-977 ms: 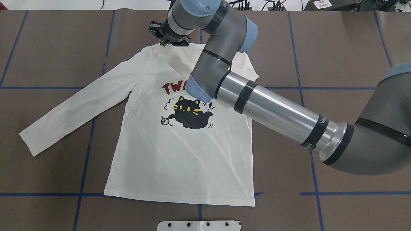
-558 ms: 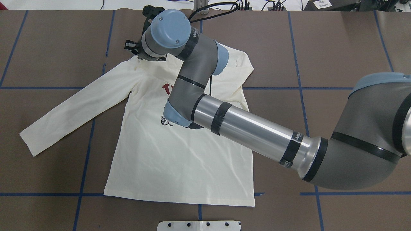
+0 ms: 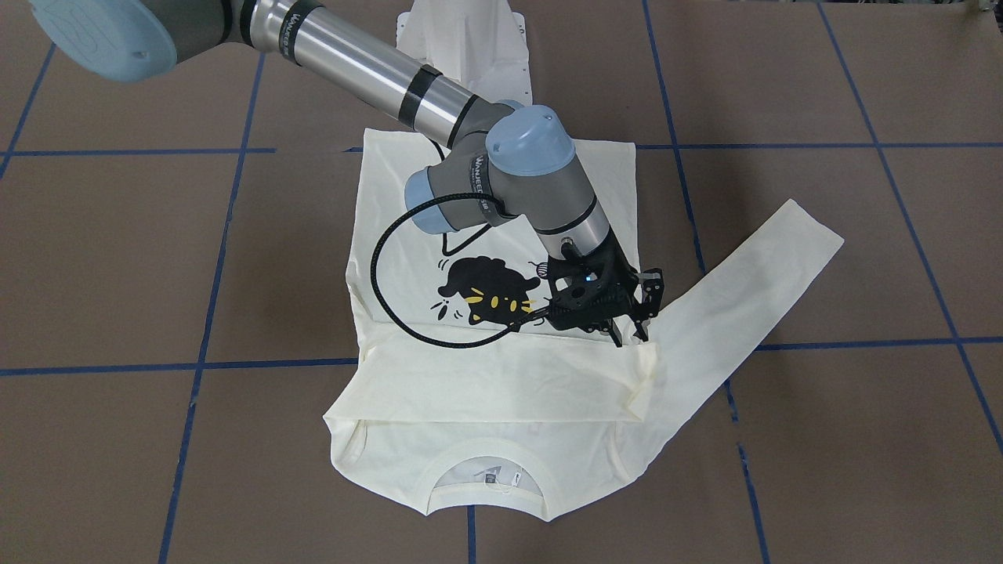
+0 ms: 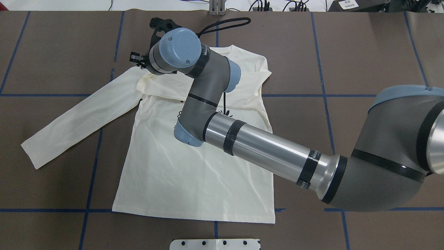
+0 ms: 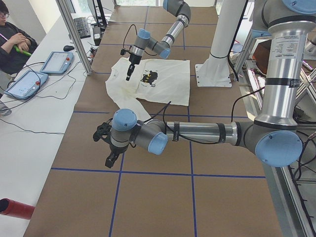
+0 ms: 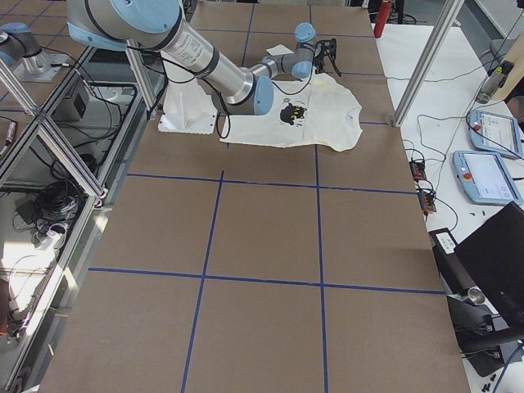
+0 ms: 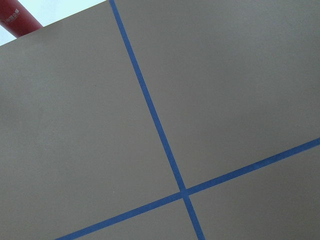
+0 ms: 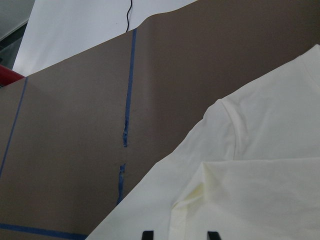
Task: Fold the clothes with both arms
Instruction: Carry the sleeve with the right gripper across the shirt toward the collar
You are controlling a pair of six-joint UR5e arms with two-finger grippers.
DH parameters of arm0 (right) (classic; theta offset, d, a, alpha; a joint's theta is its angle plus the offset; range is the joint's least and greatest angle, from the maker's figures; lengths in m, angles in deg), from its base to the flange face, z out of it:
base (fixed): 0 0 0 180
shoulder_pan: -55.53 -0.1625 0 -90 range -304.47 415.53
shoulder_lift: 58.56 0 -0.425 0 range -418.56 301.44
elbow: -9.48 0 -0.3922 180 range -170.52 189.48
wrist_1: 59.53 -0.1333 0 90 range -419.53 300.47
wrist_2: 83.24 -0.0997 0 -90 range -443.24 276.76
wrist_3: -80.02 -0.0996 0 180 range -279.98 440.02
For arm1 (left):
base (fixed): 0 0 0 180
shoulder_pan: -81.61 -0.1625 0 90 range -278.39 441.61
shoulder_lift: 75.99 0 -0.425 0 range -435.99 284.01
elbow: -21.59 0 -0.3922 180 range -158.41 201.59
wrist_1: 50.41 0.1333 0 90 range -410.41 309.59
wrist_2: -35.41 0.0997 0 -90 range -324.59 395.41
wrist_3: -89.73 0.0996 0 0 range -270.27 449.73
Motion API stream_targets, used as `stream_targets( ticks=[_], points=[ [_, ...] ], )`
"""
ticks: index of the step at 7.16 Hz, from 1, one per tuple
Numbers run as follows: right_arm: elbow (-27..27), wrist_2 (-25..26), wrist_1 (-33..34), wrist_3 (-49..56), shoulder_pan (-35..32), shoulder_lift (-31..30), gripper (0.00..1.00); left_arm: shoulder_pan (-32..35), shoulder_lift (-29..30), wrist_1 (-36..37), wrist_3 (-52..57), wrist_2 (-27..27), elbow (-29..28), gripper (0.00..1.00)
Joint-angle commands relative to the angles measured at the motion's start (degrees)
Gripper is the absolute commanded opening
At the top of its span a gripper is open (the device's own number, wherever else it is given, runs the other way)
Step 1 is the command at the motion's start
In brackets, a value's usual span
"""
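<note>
The cream long-sleeved shirt (image 4: 194,180) lies print side up on the brown table. One sleeve is folded across its chest (image 3: 486,376), just above the black cat print (image 3: 486,298), and it covers the lettering. The other sleeve (image 4: 76,118) stretches out flat. My right gripper (image 3: 633,335) hovers at the folded sleeve's end by the shoulder. Its fingertips (image 8: 146,235) stand apart, open, above the cloth. My left gripper (image 5: 109,160) shows only in the exterior left view, over bare table well away from the shirt; I cannot tell its state.
The white pedestal base (image 4: 215,244) stands at the near table edge below the shirt's hem. Blue tape lines (image 7: 150,110) grid the table. A red cylinder (image 7: 20,17) lies near my left arm. A person (image 5: 15,44) sits at a side table with tablets.
My right arm swept to the left across the shirt's top, and the sleeve came with it. The sleeve now lies folded over the chest and hides the red lettering.
</note>
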Motion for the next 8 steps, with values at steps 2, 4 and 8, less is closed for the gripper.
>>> stream_targets(
  ticks=[2,4,8],
  points=[
    [-0.7,0.9,1.6,-0.9,0.8,1.1,1.00,-2.2,0.5,-0.3,-5.7,0.0,-0.2,1.00],
    [5.8,-4.7,17.1,-0.2,-1.9,-1.5,1.00,-12.3,1.2,-8.5,-27.4,0.7,0.3,1.00],
    [36.2,-17.9,47.6,17.3,-11.5,-21.8,1.00,-24.3,-9.8,-19.2,-66.2,7.2,13.0,1.00]
  ],
)
